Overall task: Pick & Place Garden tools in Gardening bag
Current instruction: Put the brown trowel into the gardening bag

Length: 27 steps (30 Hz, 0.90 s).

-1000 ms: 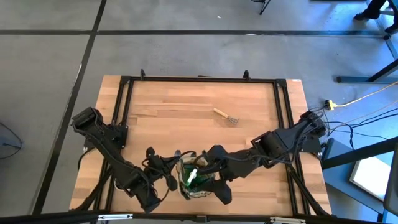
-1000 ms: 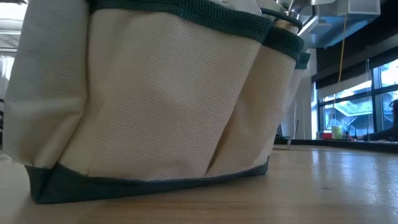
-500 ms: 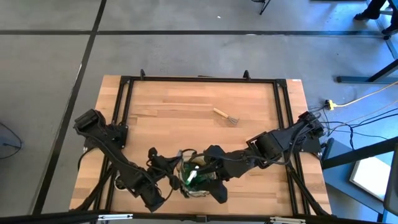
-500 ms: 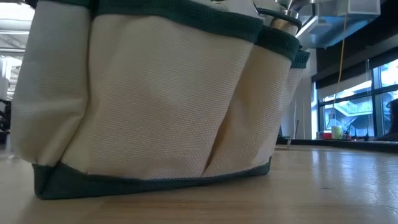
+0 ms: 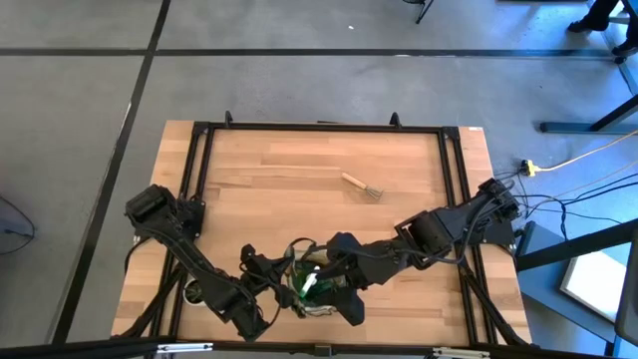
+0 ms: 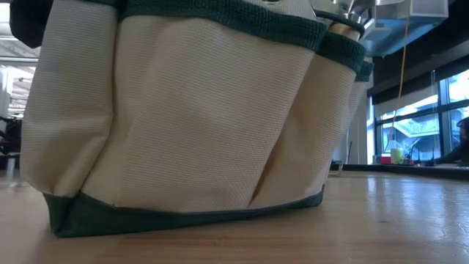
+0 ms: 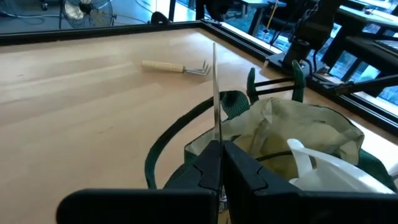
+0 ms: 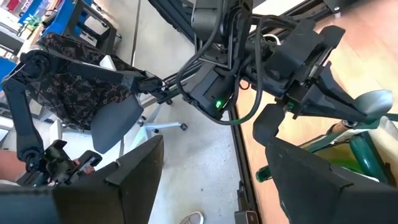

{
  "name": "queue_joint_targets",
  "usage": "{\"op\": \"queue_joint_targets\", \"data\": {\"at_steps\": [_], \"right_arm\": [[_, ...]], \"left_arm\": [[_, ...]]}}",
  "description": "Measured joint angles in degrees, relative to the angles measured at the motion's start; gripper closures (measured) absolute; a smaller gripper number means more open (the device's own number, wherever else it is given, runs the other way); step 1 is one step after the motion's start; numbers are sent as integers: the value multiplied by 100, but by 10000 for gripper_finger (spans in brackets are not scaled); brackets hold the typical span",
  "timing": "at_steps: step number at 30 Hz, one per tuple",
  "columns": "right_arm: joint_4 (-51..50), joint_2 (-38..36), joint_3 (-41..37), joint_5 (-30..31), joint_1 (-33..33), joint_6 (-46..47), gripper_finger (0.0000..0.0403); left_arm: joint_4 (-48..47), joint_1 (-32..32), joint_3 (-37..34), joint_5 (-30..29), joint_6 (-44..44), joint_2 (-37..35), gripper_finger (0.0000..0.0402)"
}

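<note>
Gardening bag at worktop's near edge: left gripper jaws shut on trowel, apparently inserting it; right gripper jaws wide, empty; fork remains.

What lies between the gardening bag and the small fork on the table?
Only bare wood lies between the gardening bag and the fork, in the high view.

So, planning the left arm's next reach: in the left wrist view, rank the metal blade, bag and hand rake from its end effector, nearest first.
1. Metal blade, clamped in the shut left end effector.
2. Gardening bag, just beyond, beside the blade.
3. Hand rake, far across the table, lying alone.
</note>
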Motion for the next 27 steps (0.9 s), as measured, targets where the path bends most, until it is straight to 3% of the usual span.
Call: {"op": "queue_joint_targets", "data": {"at_steps": [20, 27], "right_arm": [[-4, -2, 0, 5, -34, -48, 119], [-3, -4, 0, 63, -36, -50, 119]], "left_arm": [[-350, -90, 18, 668, -297, 148, 400], [-403, -165, 20, 661, -972, 424, 400]]}}
